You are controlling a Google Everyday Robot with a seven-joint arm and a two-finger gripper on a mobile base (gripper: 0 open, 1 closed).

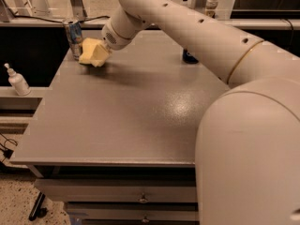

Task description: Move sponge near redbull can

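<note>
Camera view: the gripper (pixel 102 50) is seen at the upper left of the frame, at the end of the big white arm (pixel 197 32). It is opening around the sponge (pixel 90 55), which is tilted just over the grey table (pixel 140 121). The sponge is just beside the redbull can (pixel 73 33), on the can's right side in the frame; whether the two touch can't be told. The sponge is judged to be light & soft, so it'll be squashed when pinched and will spring back when let go. It isn't slippery and can't be broken. It is best held across its thick middle, not by a wavy edge, b/c an edge would bend & flop. The can is tall & thin, so it could be tipped w/ a small bump. A dark blue can (pixel 189 56) is half hidden behind the arm, well apart, and a small pump bottle (pixel 18 81) is set at the left, off the table.
</note>
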